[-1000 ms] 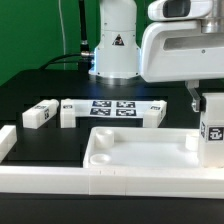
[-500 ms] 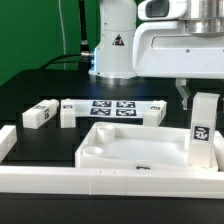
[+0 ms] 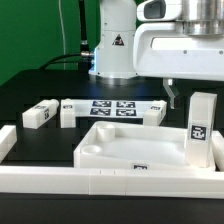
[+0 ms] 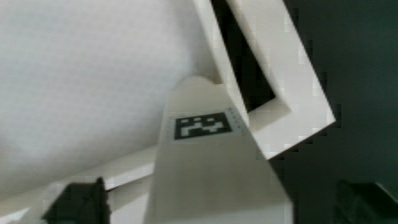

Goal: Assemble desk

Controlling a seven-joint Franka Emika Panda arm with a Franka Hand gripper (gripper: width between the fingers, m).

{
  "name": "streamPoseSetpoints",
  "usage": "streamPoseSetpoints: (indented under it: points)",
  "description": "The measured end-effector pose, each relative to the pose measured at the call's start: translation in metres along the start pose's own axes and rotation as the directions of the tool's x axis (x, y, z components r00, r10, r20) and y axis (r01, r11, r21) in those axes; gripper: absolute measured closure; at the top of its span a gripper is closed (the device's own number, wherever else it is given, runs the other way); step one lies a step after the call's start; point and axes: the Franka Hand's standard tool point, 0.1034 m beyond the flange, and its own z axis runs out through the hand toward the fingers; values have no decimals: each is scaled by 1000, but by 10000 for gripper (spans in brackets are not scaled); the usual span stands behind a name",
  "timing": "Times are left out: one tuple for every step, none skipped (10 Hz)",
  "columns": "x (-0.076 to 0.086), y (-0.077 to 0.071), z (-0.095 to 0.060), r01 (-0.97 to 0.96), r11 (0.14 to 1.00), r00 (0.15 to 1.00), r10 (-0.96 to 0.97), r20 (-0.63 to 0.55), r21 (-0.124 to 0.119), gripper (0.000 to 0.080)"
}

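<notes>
A white block leg (image 4: 214, 165) with a black-and-white square tag stands close to the camera, overlapping the white tabletop (image 4: 89, 80) and its raised rim, beside a dark surface (image 4: 356, 50)

- Arm: white Franka body, base column standing behind the marker board (image 3: 113, 108), upper links reaching forward over it toward the exterior view's right.
- Gripper (image 3: 197, 92): pointed downward, to the exterior view's right of the marker board.
- Fingers (image 3: 171, 93): two dark tips visible; closure not discernible.
</notes>
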Motion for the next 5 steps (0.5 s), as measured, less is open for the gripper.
streamPoseSetpoints:
  points:
    - [-2, -4, -6, 7, 1000, 1000, -7, -2, 5, 161]
    - [-10, -2, -21, 16, 1000, 1000, -16, -2, 17, 152]
    - [-21, 8, -38, 27, 999, 1000, -27, 10, 24, 152]
    - [-25, 20, -45, 38, 999, 999, -38, 15, 27, 151]
    - [-23, 30, -47, 66, 997, 998, -67, 12, 26, 151]
